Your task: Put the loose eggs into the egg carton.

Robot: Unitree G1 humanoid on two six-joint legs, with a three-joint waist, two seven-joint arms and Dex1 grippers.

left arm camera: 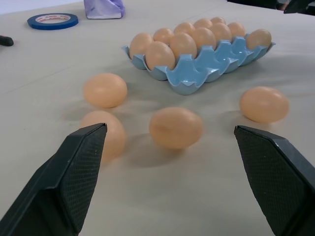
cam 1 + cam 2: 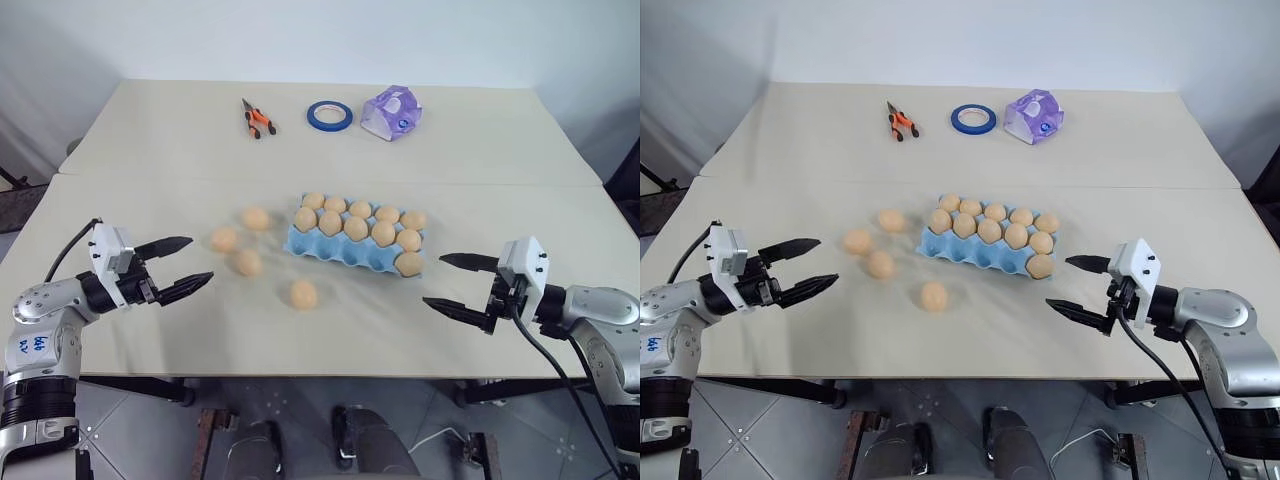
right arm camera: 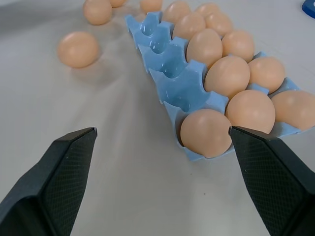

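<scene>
Left gripper [image 2: 190, 265] and right gripper [image 2: 452, 282] gape wide; both empty.

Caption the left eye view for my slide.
Two open black grippers, left and right, flank four loose tan eggs and a light-blue moulded carton.

Bare table [image 2: 150, 200] around loose eggs [image 2: 248, 262], carton [image 2: 340, 248] alongside
</scene>
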